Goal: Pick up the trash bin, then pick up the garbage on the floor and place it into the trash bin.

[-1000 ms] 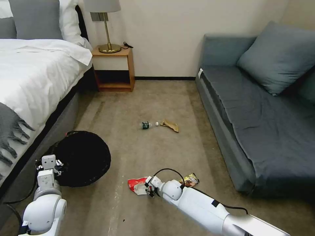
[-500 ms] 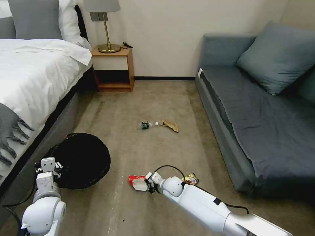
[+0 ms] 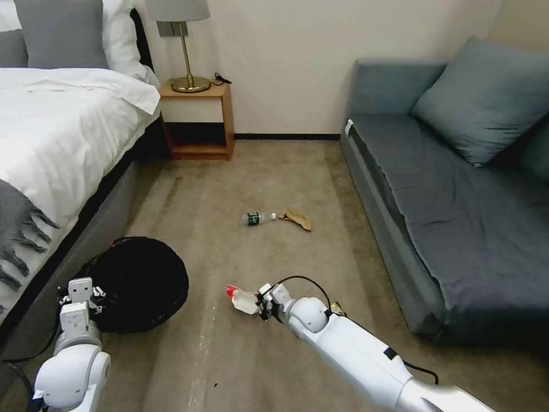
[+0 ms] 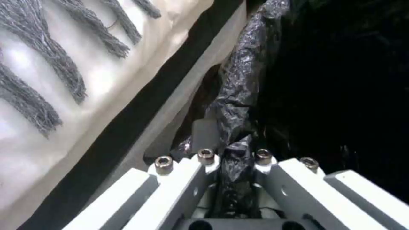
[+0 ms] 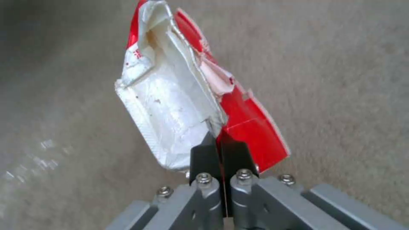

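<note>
The left gripper point(image 4: 230, 166) is pinched tight on the crinkly black bag at the rim of the trash bin point(image 3: 140, 283), so the bin is already held. It sits low at about 8 o'clock in the head view, next to the bed point(image 3: 51, 137). The right gripper point(image 5: 221, 156) is squeezed shut on the edge of the red-and-white wrapper point(image 5: 191, 105). The wrapper hangs from it above the carpet point(image 3: 257, 171), near 6 o'clock, just right of the bin. It is not in the bin yet. Three more bits of garbage lie on the floor. The small bottle point(image 3: 255, 218) and the tan paper scrap point(image 3: 296, 218) are side by side in the middle of the room. The yellow-brown packet point(image 3: 336, 309) peeks out behind the right arm. So one piece is picked up, and none look dropped in.
</note>
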Controlling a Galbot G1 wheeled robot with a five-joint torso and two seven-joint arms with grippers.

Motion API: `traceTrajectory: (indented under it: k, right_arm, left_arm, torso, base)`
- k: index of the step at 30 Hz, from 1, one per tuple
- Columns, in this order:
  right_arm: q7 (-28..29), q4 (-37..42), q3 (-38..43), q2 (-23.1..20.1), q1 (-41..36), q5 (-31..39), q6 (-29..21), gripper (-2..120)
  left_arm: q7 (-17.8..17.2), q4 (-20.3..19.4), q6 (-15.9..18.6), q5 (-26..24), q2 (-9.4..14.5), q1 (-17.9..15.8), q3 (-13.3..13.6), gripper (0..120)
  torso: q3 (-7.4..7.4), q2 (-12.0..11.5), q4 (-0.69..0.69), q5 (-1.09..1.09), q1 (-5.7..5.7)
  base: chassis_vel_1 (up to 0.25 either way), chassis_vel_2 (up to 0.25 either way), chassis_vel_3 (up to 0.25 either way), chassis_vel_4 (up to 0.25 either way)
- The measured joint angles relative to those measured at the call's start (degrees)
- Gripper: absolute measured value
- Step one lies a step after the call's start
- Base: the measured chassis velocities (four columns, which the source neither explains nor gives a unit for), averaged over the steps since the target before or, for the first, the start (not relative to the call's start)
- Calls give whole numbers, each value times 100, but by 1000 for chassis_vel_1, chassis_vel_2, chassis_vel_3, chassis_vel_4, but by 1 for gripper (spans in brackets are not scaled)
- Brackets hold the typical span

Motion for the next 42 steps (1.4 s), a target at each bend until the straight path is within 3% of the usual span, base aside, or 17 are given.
traceTrajectory:
  k: [15,19,25,30,36,42]
  right_arm:
    - [212,1445,878,-127,-151,868,71,0]
    - [418,2103,849,-8,5,2532,302,0]
    - [575,2236,396,315,381,3395,267,0]
    - [801,1795,-51,706,702,3802,128,0]
    - [852,1452,-273,976,701,3854,49,0]
    - [762,1231,-469,964,450,3240,132,0]
  left_arm:
    - [13,-62,46,-61,65,-116,130,0]
    - [2,-239,193,-297,128,-130,208,0]
    - [-5,-207,213,-262,102,-222,320,0]
    - [-14,-201,216,-253,-8,-245,483,0]
    - [-21,-258,252,-343,-21,-254,513,0]
    - [-27,-349,297,-402,-21,-289,497,0]
  torso:
    - [0,0,0,0,0]
    - [0,0,0,0,0]
    - [-1,0,1,-1,0]
    - [-1,0,1,-3,0]
    - [0,0,2,-1,0]
    - [0,0,0,0,0]
  base:
    - [0,0,0,0]
    - [0,0,0,0]
    - [0,0,0,0]
    - [0,0,0,0]
    - [0,0,0,0]
    - [0,0,0,0]
